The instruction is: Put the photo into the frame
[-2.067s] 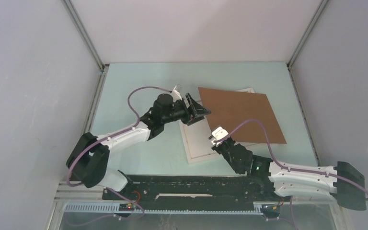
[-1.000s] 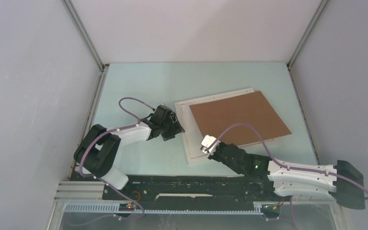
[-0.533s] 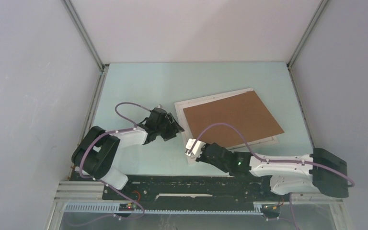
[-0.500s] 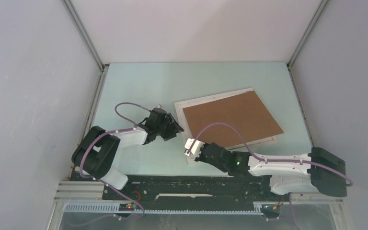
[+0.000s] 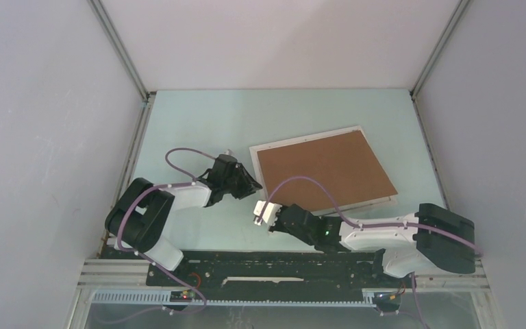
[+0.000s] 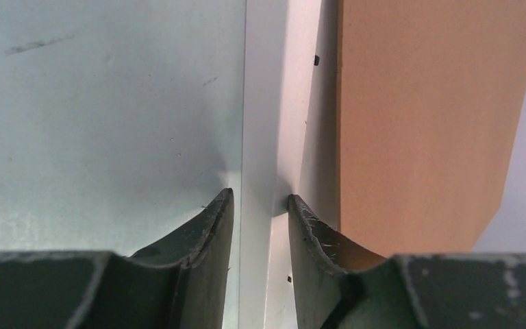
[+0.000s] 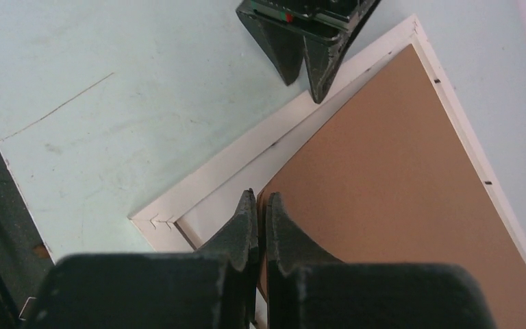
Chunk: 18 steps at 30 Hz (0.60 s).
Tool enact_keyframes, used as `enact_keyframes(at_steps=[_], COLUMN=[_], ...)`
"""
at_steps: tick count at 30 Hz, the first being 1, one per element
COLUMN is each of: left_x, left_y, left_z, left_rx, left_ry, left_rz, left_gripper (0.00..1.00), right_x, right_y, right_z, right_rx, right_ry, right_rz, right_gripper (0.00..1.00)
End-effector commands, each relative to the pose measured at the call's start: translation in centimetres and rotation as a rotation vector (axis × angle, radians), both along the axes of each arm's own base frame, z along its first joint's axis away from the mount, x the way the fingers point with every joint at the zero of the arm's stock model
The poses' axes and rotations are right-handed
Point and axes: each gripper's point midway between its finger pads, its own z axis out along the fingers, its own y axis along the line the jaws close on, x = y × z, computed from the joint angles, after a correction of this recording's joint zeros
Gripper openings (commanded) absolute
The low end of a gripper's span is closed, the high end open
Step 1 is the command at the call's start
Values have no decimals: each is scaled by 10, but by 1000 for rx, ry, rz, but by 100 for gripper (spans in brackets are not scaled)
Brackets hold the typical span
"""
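Left wrist: L jaws straddle the frame (image 6: 264,103) rim, pinch unclear; R jaws pressed together at backing board (image 7: 397,185) corner. Prob. seating board; next needs flat press-down.

matt brown cardboard backing board (image 7: 383,205), smooth white frame (image 7: 246,157)

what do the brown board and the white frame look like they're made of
Backing board: probably fibreboard or stiff card. It is an even matte brown, flat, with no shine and no visible grain.
Frame: smooth white rail with a painted or coated look. A seam at the corner suggests joined rails. Wood or plastic, cannot tell which.
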Motion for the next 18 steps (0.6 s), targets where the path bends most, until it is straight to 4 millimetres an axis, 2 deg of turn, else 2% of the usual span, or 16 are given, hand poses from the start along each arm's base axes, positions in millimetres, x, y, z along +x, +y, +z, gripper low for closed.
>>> enact_keyframes(at_steps=[1,8,11,18], left_x=[-23,-24,-24,-22], left_y=[22,26,30,36], left_z=[-36,-39,-37,-34], left_rx=[105,117,127,152], left_ry=[97,103,98,88], left_rz=[8,10,11,15], left_gripper=[37,33,32,31], right_x=[-16,-11,-6,-1], right_y=[36,47,41,22], right_z=[8,-3,-15,-24], right_rx=[106,102,84,85], right_ry=[47,22,35,62], right_rz=[136,198,184,175], right_gripper=[0,0,0,0])
